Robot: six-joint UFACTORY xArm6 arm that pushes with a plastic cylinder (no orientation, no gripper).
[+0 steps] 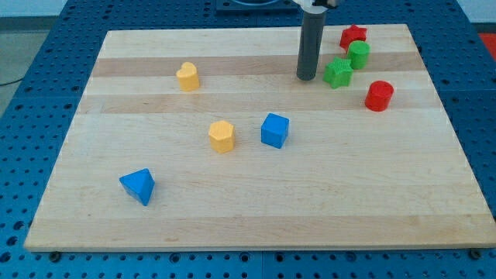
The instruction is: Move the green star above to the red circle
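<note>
Starting nearest, the red circle [379, 95] sits below and right of the green star [337, 73]. My tip [306, 77], a bare rod grasping nothing, stands just left of the star. The star looks close but still needs nudging rightward to sit directly above the circle.

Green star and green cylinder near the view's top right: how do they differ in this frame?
The green star has a notched, pointed outline; the green cylinder is round with a flat top. The star sits lower and further left in the view, the cylinder above it beside the red star. My tip stands just left of the green star, and farther from the cylinder. The green star lies up-left of the red circle. Both share the same green and look touching.
</note>
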